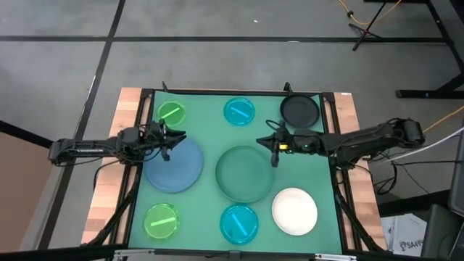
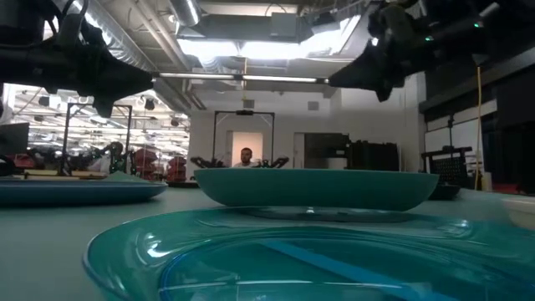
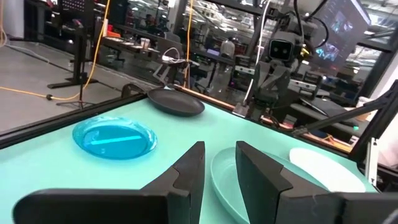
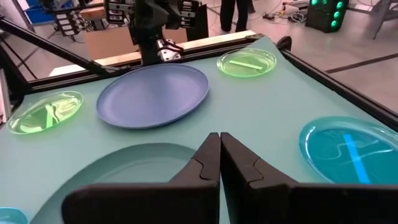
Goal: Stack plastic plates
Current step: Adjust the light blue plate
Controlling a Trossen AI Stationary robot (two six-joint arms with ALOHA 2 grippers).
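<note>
Left of centre in the high view, my left gripper hangs part-open, grasping nothing, at the big round slate-blue plastic plate's rim; I'd slide under its edge. Right gripper is clenched empty.

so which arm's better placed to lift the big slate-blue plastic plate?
Left, probably. The left gripper hovers, jaws parted, at the rim of the slate-blue plate. The right gripper is shut, over the dark green plate's edge.

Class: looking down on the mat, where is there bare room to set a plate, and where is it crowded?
Bare mat: between the teal plate and lime plate; also between the black plate and white plate. Crowded: the middle, where the blue and green plate nearly meet.
</note>
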